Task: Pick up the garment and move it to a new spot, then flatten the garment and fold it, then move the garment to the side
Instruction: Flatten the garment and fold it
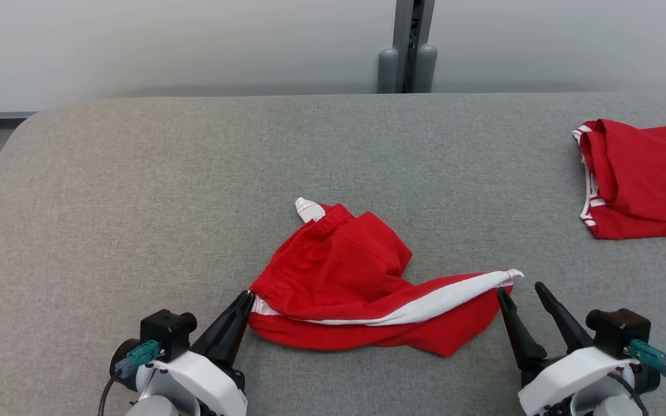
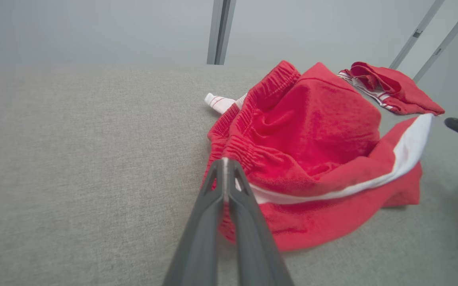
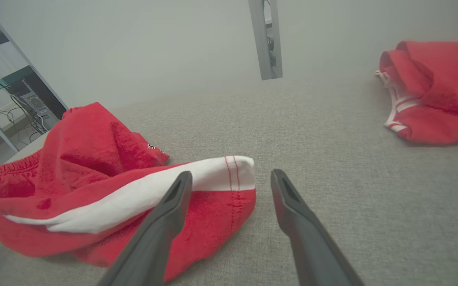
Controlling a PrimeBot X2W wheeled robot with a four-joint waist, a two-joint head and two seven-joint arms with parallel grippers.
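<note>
Operator: Where do things stand, left to right?

Spotter: Your left tool is clenched on the garment at its 8 o'clock corner; from the left wrist view the tips pinch the gathered waistband right at its edge, a thin bite by my reckoning. The garment lies crumpled on the counter near the 6 o'clock side, white stripe running out to 3 o'clock. Your right tool is released, fingers spread, the inner one touching the leg hem.

Operator: So how do I finish the grasp well?

Spotter: Push the right tool a touch toward 12 o'clock so the hem sits between both fingers, not beside one; clench low, taking both layers; then raise both tools together and level, or the thin left pinch may slip.

Operator: And where do I carry it?

Spotter: Keep clear of the second red garment at 2 o'clock; the open cloth toward 10 o'clock looks safest.
</note>
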